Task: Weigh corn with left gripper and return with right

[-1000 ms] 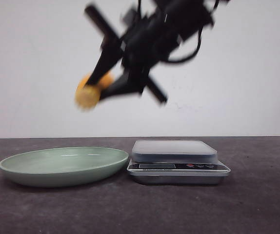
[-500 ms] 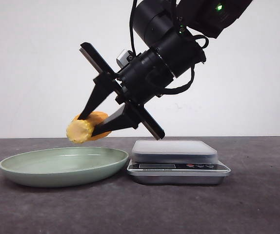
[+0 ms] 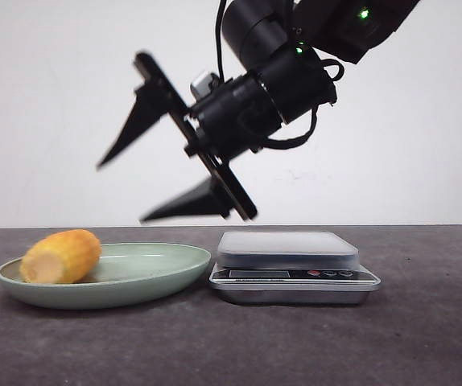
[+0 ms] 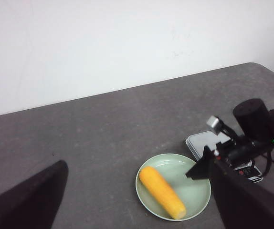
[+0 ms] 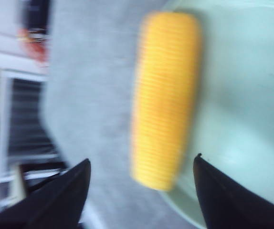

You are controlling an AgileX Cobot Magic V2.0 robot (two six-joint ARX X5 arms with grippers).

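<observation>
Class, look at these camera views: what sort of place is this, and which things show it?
Probably a robot test bench, not a kitchen: a bare dark table against a plain white wall, holding only a green plate with corn and a digital scale, under an open right gripper.

corn: blurred, lying on pale green plate | right end effector: fingers spread, empty

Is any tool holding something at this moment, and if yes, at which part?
Nothing is held. The right tool is open above the plate, and the corn lies free on it. The left tool is open too.
</observation>
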